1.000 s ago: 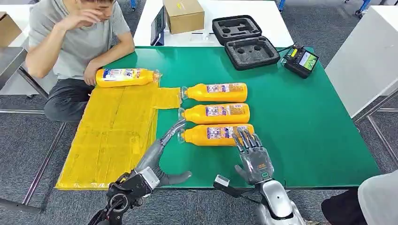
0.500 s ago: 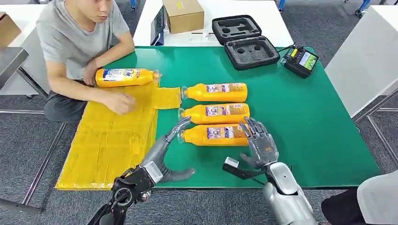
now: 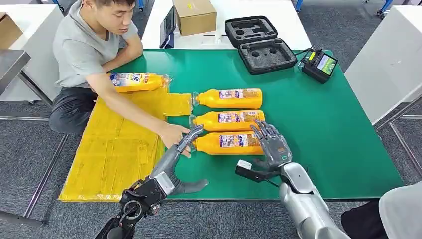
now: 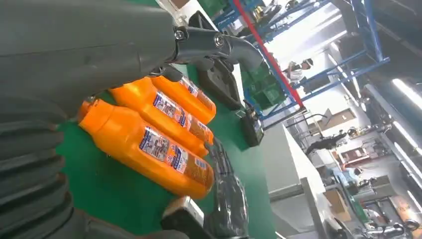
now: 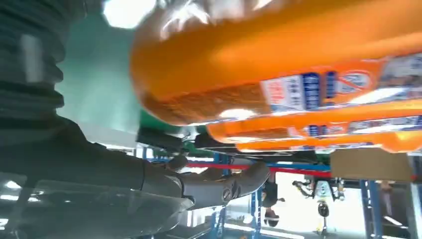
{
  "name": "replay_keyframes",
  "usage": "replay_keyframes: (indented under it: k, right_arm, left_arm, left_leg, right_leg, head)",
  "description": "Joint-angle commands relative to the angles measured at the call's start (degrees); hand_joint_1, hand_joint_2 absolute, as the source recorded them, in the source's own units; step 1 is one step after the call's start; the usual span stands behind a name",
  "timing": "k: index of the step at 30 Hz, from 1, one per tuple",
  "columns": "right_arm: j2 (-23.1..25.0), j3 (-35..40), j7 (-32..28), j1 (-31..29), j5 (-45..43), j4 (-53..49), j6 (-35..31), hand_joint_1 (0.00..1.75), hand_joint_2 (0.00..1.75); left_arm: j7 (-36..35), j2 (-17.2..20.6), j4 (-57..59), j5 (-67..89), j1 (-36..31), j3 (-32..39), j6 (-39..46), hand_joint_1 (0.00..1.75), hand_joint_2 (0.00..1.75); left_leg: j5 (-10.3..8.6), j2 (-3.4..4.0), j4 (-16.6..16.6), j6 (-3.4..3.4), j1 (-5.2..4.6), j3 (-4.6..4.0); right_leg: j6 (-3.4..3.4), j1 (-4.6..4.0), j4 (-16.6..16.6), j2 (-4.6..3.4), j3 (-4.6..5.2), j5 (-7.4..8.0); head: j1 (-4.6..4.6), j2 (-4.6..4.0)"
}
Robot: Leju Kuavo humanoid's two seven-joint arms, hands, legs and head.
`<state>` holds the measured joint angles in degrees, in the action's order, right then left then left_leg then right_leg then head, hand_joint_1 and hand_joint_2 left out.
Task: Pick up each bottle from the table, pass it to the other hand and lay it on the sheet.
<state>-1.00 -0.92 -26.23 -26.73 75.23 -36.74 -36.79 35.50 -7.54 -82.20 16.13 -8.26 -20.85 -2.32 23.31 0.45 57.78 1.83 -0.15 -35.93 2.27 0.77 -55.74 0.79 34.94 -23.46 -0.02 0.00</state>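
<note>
Three orange bottles lie side by side on the green table (image 3: 318, 124): far (image 3: 227, 98), middle (image 3: 230, 120) and nearest (image 3: 226, 143). A fourth bottle (image 3: 138, 81) lies at the far end of the yellow sheet (image 3: 114, 149). My right hand (image 3: 271, 147) sits over the nearest bottle's base end with fingers spread, and the bottle still rests on the table. The right wrist view shows that bottle (image 5: 278, 59) very close above my fingers (image 5: 214, 184). My left hand (image 3: 175, 158) is open, its fingers stretched toward the bottle's cap. The left wrist view shows the nearest bottle (image 4: 149, 149).
A seated person at the far left reaches an arm across the sheet; their hand (image 3: 174, 134) lies beside my left fingertips and the nearest bottle's cap. A black foam case (image 3: 261, 42), a cardboard box (image 3: 195, 16) and a small device (image 3: 319, 64) stand at the back.
The person's arm came down and stretched across the sheet to the nearest bottle's cap. My right hand moved forward over that bottle's base end. My left hand barely shifted.
</note>
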Motion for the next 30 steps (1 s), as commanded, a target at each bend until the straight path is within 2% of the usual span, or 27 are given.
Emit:
replay_keyframes:
  k: [1, 11, 19, 24, 25, 26, 27, 30]
  right_arm:
    - [2.49, 3.66, -1.62, -5.53, 0.41, 10.32, -0.34, 0.00, 1.75]
    - [2.82, 5.64, -1.43, -7.52, 0.27, 11.63, 1.82, 0.00, 1.75]
    - [3.59, 5.43, -2.61, -9.10, -3.96, 13.48, 9.34, 0.00, 1.75]
    - [3.41, 5.45, -2.69, -9.02, -4.14, 13.40, 9.37, 0.00, 1.75]
    - [3.55, 4.99, -2.74, -9.02, -5.21, 13.55, 10.37, 0.16, 1.75]
    - [3.48, 4.87, -2.87, -8.95, -5.68, 13.62, 10.89, 1.48, 1.75]
    - [3.35, 4.54, -2.89, -8.72, -6.52, 13.78, 11.88, 1.75, 1.75]
    - [2.39, 4.26, -2.55, -7.64, -7.85, 14.44, 13.25, 1.75, 1.75]
  left_arm:
    - [0.20, 1.06, 3.13, 0.55, -0.85, -0.01, 0.65, 0.00, 1.75]
    - [0.56, 0.89, 4.61, 0.67, -2.44, -0.71, 0.85, 0.00, 1.75]
    - [0.84, 1.06, 4.78, 0.45, -3.08, -1.16, 1.15, 0.00, 1.75]
    - [0.88, 1.14, 4.78, 0.43, -3.01, -1.14, 1.20, 0.00, 1.75]
    - [0.91, 1.22, 4.78, 0.42, -2.90, -1.23, 1.24, 0.00, 1.75]
    - [0.94, 1.27, 4.75, 0.40, -2.72, -1.24, 1.31, 0.00, 1.75]
    - [1.01, 1.38, 4.65, 0.36, -2.16, -1.24, 1.47, 0.00, 1.75]
    - [1.54, 1.65, 4.66, 0.41, -1.26, -1.45, 1.64, 0.00, 1.75]
  left_leg:
    - [0.14, 0.13, -0.04, -0.12, 0.05, 0.33]
    - [0.09, 0.05, 0.00, -0.09, 0.03, 0.19]
    - [0.08, 0.00, -0.02, -0.10, 0.02, 0.20]
    - [0.12, -0.01, -0.02, -0.10, 0.04, 0.28]
    - [0.09, 0.00, -0.04, -0.09, 0.03, 0.25]
    - [0.08, 0.00, -0.03, -0.08, 0.02, 0.21]
    - [0.10, 0.00, -0.04, -0.10, 0.03, 0.27]
    - [0.14, -0.03, -0.05, -0.12, 0.06, 0.39]
  right_leg:
    - [-0.11, -0.04, 0.05, -0.21, -0.27, -0.09]
    - [-0.08, -0.02, 0.00, -0.13, -0.16, -0.05]
    - [-0.08, -0.01, 0.00, -0.08, -0.16, -0.07]
    - [-0.09, -0.03, 0.02, -0.08, -0.25, -0.10]
    - [-0.07, -0.02, 0.02, -0.08, -0.22, -0.08]
    - [-0.07, -0.01, 0.01, -0.07, -0.18, -0.07]
    - [-0.08, -0.02, 0.01, -0.09, -0.23, -0.09]
    - [-0.11, -0.05, 0.07, -0.08, -0.37, -0.12]
  head:
    - [0.00, 0.00]
    - [0.00, 0.00]
    - [0.00, 0.00]
    - [0.00, 0.00]
    - [0.00, 0.00]
    - [0.02, 0.00]
    - [0.00, 0.00]
    - [0.00, 0.00]
